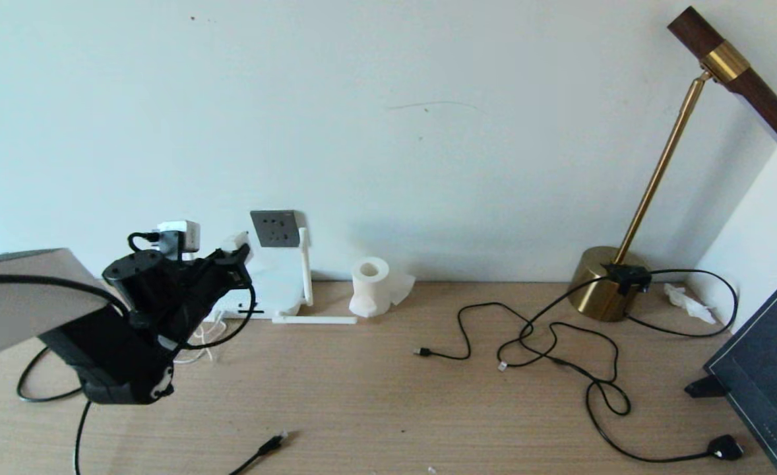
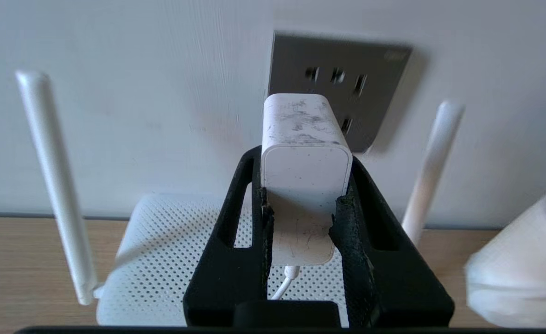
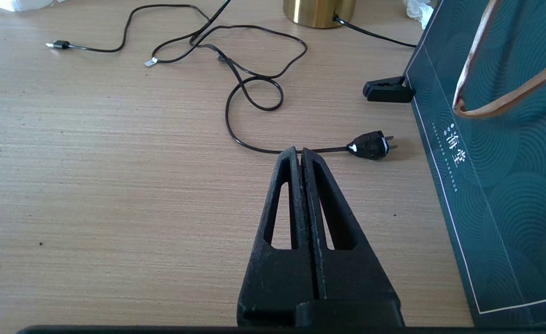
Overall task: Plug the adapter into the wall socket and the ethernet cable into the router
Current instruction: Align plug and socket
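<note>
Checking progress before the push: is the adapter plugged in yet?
Not yet: the adapter sits clamped in the left gripper, short of the wall socket.

My left end effector (image 2: pixel 301 213) hides the adapter (image 2: pixel 305 153)'s prongs, and my arm covers most of the router (image 1: pixel 276 290).

The right gripper (image 3: pixel 300 152) is hovering over the wooden table (image 3: pixel 92 185), fingers pressed together — nothing between them. A black cable (image 3: pixel 236 88) is looping ahead toward a black plug (image 3: pixel 370 144), lying just beside the dark green bag (image 3: pixel 509 185).
</note>
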Robot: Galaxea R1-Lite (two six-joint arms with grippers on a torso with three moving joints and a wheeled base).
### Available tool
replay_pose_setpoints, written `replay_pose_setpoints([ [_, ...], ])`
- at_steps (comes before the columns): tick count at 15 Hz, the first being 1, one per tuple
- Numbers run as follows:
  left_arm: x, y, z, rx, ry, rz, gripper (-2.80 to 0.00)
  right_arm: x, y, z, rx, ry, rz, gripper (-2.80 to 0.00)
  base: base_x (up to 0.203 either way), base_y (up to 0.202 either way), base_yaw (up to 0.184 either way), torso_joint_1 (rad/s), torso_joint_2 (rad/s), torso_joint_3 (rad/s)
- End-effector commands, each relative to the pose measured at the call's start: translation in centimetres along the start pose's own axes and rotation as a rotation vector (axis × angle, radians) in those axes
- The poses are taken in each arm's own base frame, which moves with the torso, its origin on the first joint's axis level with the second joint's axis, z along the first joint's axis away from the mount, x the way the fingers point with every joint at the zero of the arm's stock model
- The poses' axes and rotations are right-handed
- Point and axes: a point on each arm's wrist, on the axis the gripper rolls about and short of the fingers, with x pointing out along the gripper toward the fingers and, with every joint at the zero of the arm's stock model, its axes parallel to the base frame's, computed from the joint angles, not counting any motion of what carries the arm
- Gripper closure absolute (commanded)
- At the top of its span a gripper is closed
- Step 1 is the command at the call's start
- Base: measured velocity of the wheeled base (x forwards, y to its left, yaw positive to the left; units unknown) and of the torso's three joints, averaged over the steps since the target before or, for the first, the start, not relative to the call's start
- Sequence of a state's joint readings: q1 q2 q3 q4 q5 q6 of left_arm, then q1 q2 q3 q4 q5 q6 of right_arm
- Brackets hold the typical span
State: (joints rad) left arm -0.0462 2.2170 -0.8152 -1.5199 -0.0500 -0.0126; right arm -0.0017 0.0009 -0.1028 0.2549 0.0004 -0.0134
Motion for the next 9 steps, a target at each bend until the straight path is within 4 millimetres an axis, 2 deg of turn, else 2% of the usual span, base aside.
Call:
replay_pose_setpoints([
  [1,0.5,-0.2,-2.0,0.017,0.034,-0.005,0.00,0.0,0.0,0.0,0.000,0.002,0.000,0.00,0.000,0.000,0.000,0.000,0.00,0.000],
  [4,0.8,-0.5,-2.5,0.023,0.040,0.001,0.00,0.0,0.0,0.0,0.000,0.002,0.000,0.00,0.000,0.000,0.000,0.000,0.00,0.000],
  [9,3.3,-1.5,-2.9,0.027,-0.026,0.032,0.00,0.0,0.0,0.0,0.000,0.002,0.000,0.00,0.000,0.000,0.000,0.000,0.00,0.000],
])
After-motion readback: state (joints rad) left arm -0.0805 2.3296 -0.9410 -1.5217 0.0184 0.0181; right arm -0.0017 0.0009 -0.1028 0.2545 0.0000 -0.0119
